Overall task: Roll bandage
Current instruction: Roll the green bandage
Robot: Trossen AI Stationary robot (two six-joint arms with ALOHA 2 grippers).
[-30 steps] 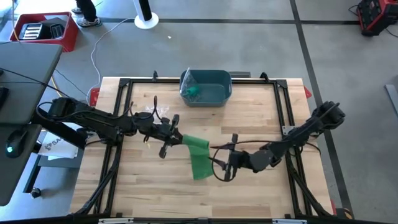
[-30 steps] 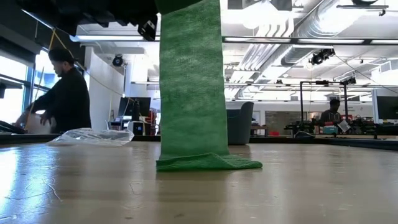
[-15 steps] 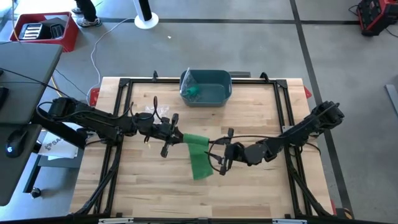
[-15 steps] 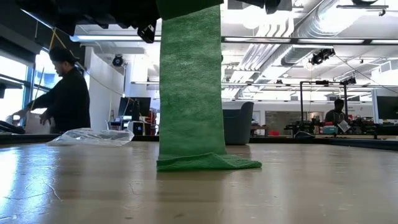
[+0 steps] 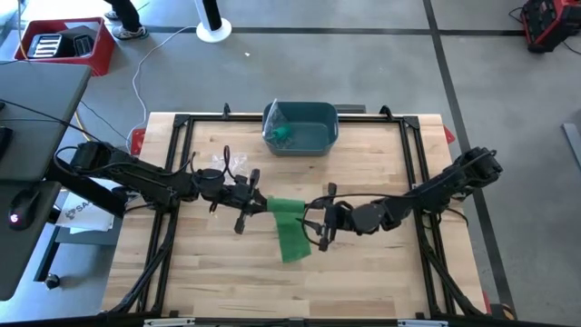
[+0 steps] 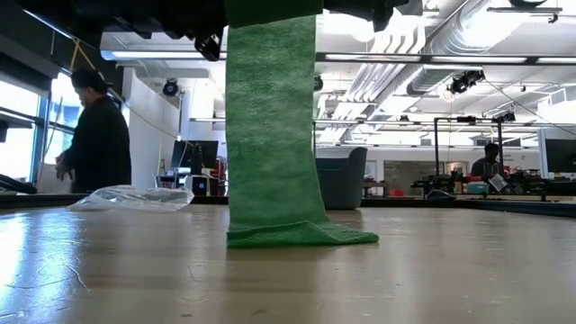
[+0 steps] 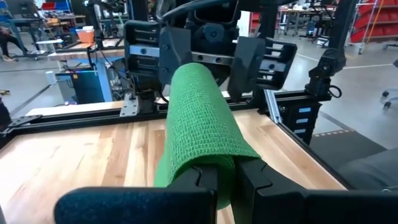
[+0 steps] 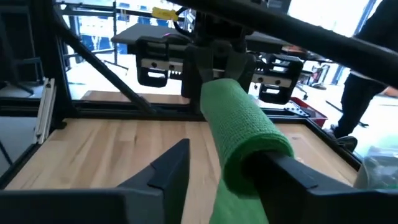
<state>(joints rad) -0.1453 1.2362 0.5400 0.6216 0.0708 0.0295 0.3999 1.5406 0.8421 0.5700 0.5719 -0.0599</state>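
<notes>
A green bandage (image 5: pixel 290 227) hangs in a wide strip (image 6: pixel 270 117) from table-middle height. Its lower end (image 6: pixel 301 236) lies folded on the wooden table (image 5: pixel 363 282). My left gripper (image 5: pixel 263 205) comes level from the table's left and is shut on the bandage's raised top. My right gripper (image 5: pixel 309 221) faces it from the right, open. Its two fingers (image 7: pixel 174 56) stand on either side of the bandage's raised far end (image 8: pixel 239 118). My left gripper pinches the bandage's top end (image 7: pixel 211 155) between its two fingers, level from the table's left. The cloth arches over the fingertips and runs on toward the right gripper, then hangs down with its lower end on the table. My right gripper has one finger (image 8: pixel 292 177) right beside the bandage; I cannot tell whether it touches.
A teal bin (image 5: pixel 318 138) with a green roll inside stands at the table's far edge. A clear plastic wrapper (image 5: pixel 225 163) lies behind the left gripper. A person (image 6: pixel 94 135) stands beyond the table's far side. Bare wood lies near the front edge.
My right gripper has moved toward the table's left, up to the bandage's raised top, and has rolled a little; its fingers now stand on either side of the cloth. My left gripper and the bandage's folded lower end have stayed in place.
</notes>
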